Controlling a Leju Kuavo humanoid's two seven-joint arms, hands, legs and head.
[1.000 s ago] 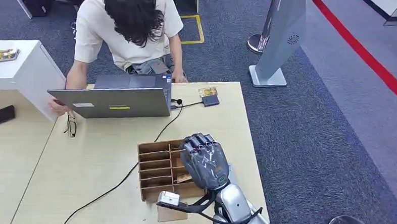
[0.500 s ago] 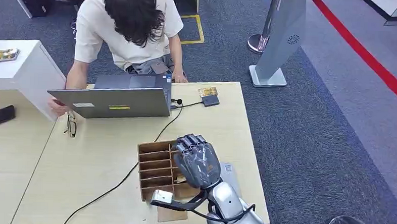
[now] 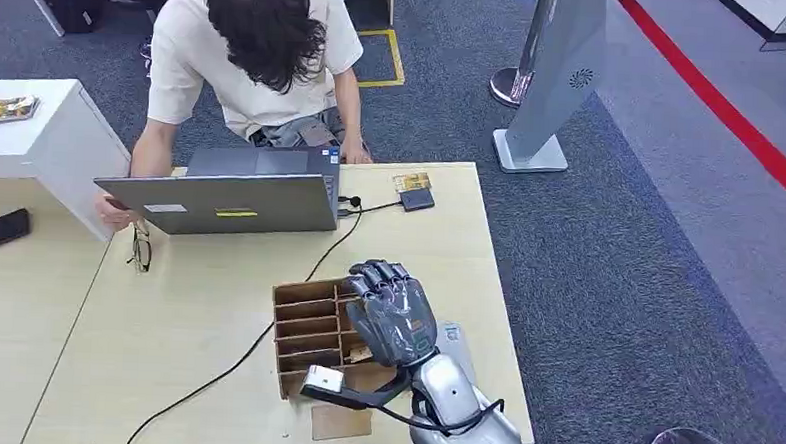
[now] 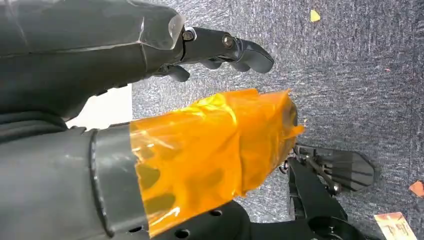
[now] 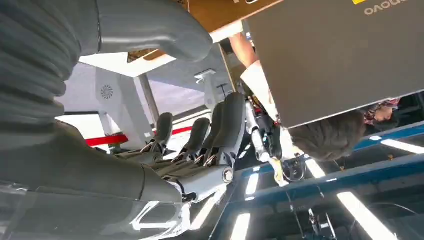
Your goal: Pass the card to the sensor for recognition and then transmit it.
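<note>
My right hand (image 3: pixel 392 314) hovers over the right side of a wooden slotted card holder (image 3: pixel 304 325) near the table's front edge, back of the hand up. Its fingers (image 5: pixel 220 131) are stretched out and apart from the thumb, holding nothing. A tan card (image 3: pixel 361 354) peeks out of the holder just under the hand. The small dark sensor (image 3: pixel 417 199) lies at the far right of the table, with a printed card (image 3: pixel 410 181) just behind it. My left hand (image 4: pixel 150 125) hangs over grey carpet, its thumb wrapped in orange tape, its fingers (image 4: pixel 227 47) spread and holding nothing.
A person (image 3: pixel 257 46) sits behind an open grey laptop (image 3: pixel 220 202) at the table's far side. A black cable (image 3: pixel 254 344) runs from the sensor past the holder. Glasses (image 3: pixel 140 246) lie at the left. A white stand (image 3: pixel 550 79) rises beyond the table's right.
My right hand has shifted a little to the left and further over the card holder. The person, laptop and sensor have stayed put.
</note>
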